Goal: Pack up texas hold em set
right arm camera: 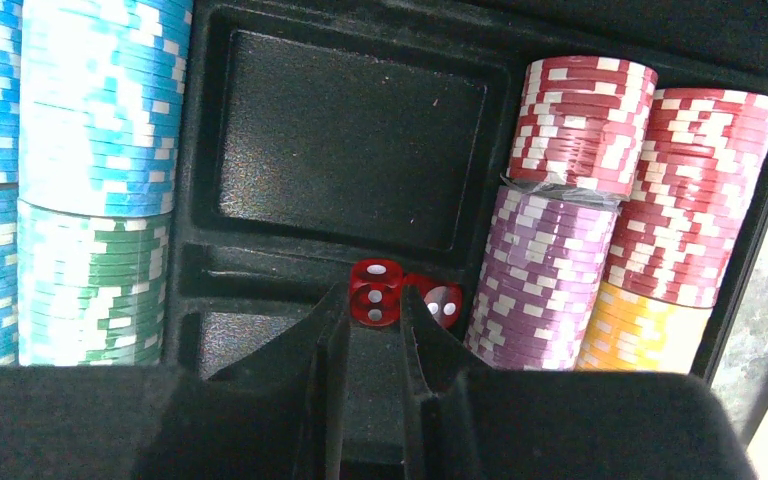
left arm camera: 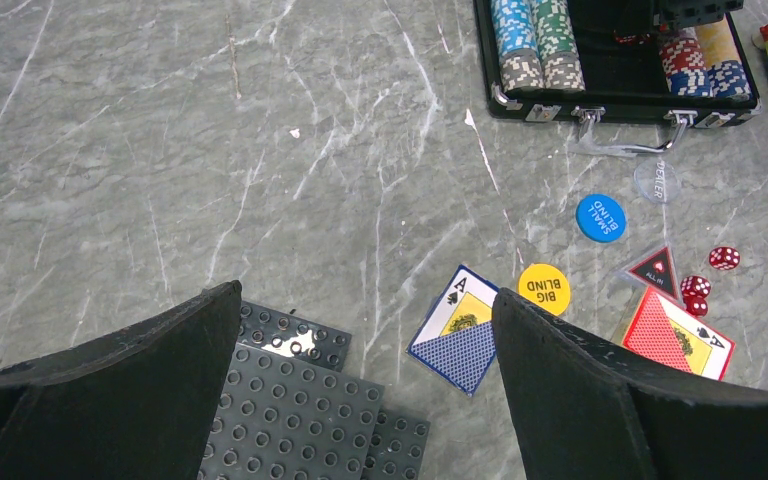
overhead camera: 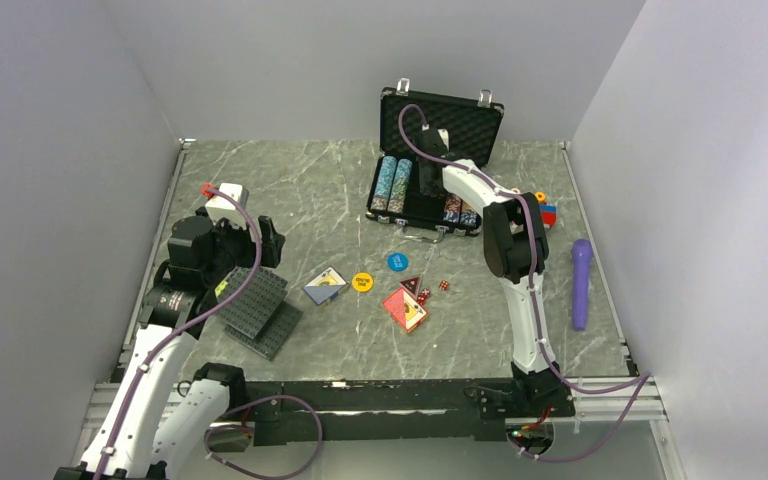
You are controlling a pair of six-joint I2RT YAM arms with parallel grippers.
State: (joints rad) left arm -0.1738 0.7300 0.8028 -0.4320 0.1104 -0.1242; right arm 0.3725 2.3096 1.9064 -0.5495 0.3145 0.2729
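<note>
The table (overhead camera: 290, 190) has grey walls (overhead camera: 60, 150) on three sides. The briefcase (overhead camera: 470, 125) stands open at the far edge, a bit right of the middle, with its lid up. We see lots of bare room on the far left of the table. Near the left edge lie the building plates (overhead camera: 255, 305), and near the right edge lies a purple stick (overhead camera: 581, 283). Toy blocks (overhead camera: 543, 210) sit just beside the case on its right. In front of the case, the loose bits lie near each other: blue cards (left arm camera: 457, 340), red cards (left arm camera: 678, 335) and three small dice (left arm camera: 695, 286).

We can read some words. The blue button (left arm camera: 600, 217) says SMALL BLIND and the yellow button (left arm camera: 544, 288) says BIG BLIND. The clear button (left arm camera: 657, 180) says DEALER, and the triangle button (left arm camera: 654, 270) says ALL IN. The top blue card shows an A and a spade.

The left gripper (left arm camera: 367, 296) hangs over the plates with its fingers spread wide, and it holds nothing. The right gripper (right arm camera: 373, 300) is down inside the case, between the rows of chips (right arm camera: 580, 120). Its fingers (right arm camera: 335, 320) are close together and pinch a red die (right arm camera: 374, 280). A second die (right arm camera: 444, 300) lies just beside it in the little tray
</note>
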